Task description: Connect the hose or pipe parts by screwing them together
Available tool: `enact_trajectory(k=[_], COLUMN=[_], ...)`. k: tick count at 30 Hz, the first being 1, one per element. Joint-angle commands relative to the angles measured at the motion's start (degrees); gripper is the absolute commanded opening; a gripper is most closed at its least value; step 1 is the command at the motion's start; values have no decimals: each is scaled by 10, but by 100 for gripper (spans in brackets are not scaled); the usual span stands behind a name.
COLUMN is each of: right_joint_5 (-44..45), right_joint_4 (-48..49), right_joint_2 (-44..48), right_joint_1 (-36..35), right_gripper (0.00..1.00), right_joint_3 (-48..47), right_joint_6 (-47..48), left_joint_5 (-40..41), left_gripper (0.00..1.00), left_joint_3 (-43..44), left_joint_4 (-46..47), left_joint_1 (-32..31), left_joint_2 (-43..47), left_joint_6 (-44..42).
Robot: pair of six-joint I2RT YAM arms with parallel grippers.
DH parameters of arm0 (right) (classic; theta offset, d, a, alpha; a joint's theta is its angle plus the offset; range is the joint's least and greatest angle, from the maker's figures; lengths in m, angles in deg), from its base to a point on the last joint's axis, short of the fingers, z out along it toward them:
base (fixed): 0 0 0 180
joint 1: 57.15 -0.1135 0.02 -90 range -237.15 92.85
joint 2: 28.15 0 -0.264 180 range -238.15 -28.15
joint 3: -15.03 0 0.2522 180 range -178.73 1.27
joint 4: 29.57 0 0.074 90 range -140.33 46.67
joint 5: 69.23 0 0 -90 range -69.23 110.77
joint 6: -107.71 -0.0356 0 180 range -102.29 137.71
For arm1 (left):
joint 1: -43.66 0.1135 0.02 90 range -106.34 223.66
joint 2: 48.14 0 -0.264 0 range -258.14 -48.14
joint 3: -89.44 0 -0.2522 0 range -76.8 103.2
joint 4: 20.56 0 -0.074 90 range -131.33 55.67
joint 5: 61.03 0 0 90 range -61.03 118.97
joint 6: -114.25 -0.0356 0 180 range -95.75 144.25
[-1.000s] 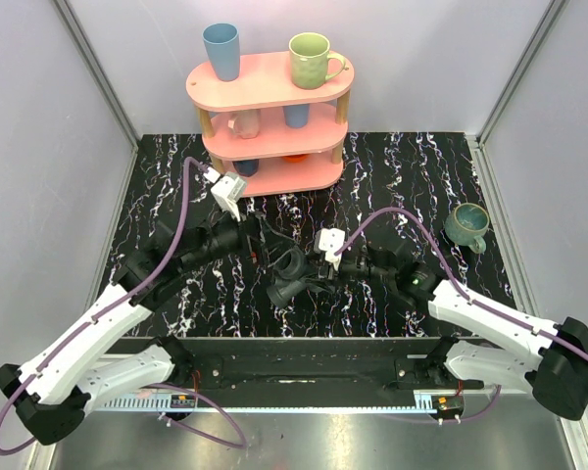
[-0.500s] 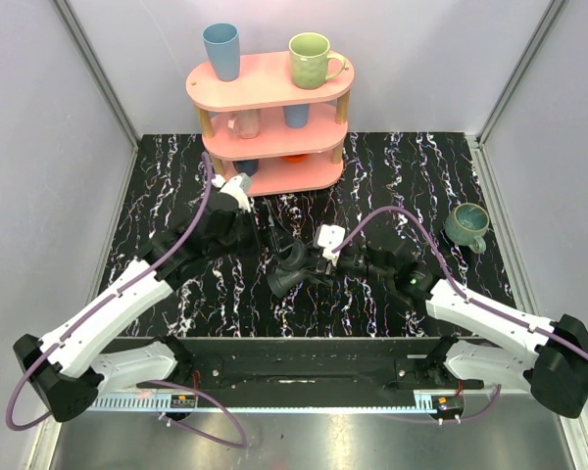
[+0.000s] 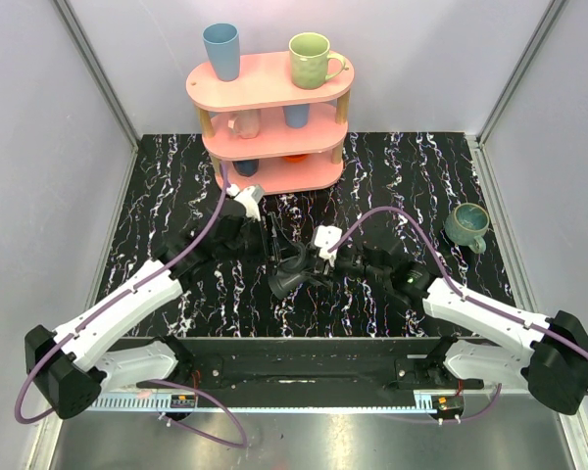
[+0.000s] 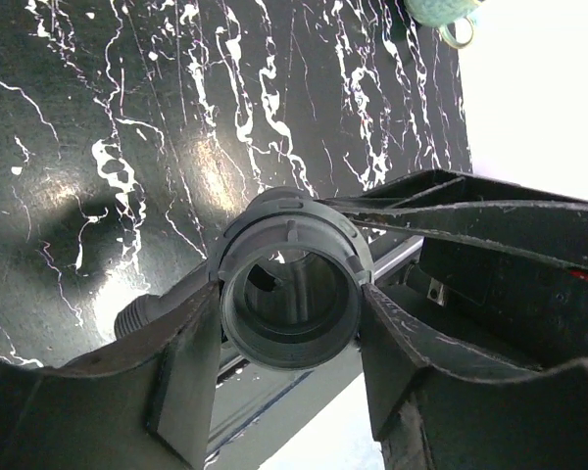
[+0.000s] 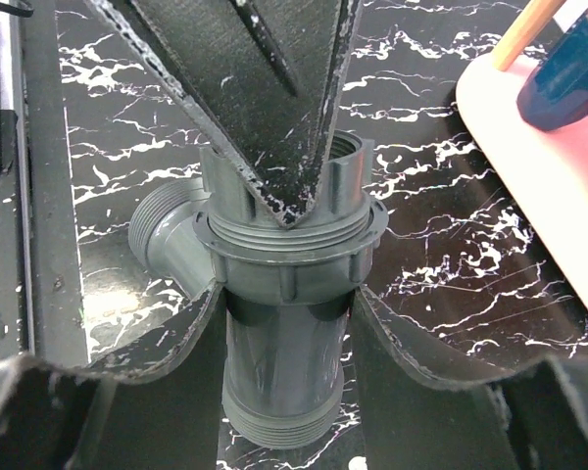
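From above, the dark grey plastic T-shaped pipe fitting [image 3: 284, 282] lies between both arms, at the tips of the left gripper [image 3: 277, 247] and the right gripper [image 3: 312, 267].

In the left wrist view, the fitting's ribbed round screw collar [image 4: 286, 208] sits squarely between the left fingers [image 4: 188, 364], and both pads press its sides.

In the right wrist view, the right gripper is clamped on the fitting's barrel [image 5: 279, 372] just behind the collar. The threaded side branch [image 5: 162, 230] juts out left of the fingers.

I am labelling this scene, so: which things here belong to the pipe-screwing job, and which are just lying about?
Job: pipe fitting, threaded collar, left claw, right claw.
Lying about: pink shelf, blue cup, green mug, teal mug.
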Motion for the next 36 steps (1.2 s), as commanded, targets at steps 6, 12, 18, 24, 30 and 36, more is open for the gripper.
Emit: enact_trajectory(k=[6,12,18,24,30,36], right_joint_5=[-69,-72,-96,-95,-90,-145], right_joint_4=[25,15,35,45,42,34], right_joint_2=[3,5,-10,-20,-23,-11], right_joint_1=[-2,-2,-2,-2,-2,-2], right_gripper=[0,42,63,71,15,0], right_joint_3=[-26,-23,-12,-11,-17,-25], right_joint_6=[-22,-32,-37,-26,-19,-28], left_joint_5=[-123,-114,-149,-160,-170,-215], left_gripper=[0,0,0,0,0,0], left_joint_3=[-29,-24,-24,-27,-33,-78], left_joint_4=[110,112,147,150,146,161], left_joint_1=[-4,14,21,20,21,22], left_joint_2=[36,57,56,58,68,100], left_joint_6=[-193,-205,-164,-157,-225,-459])
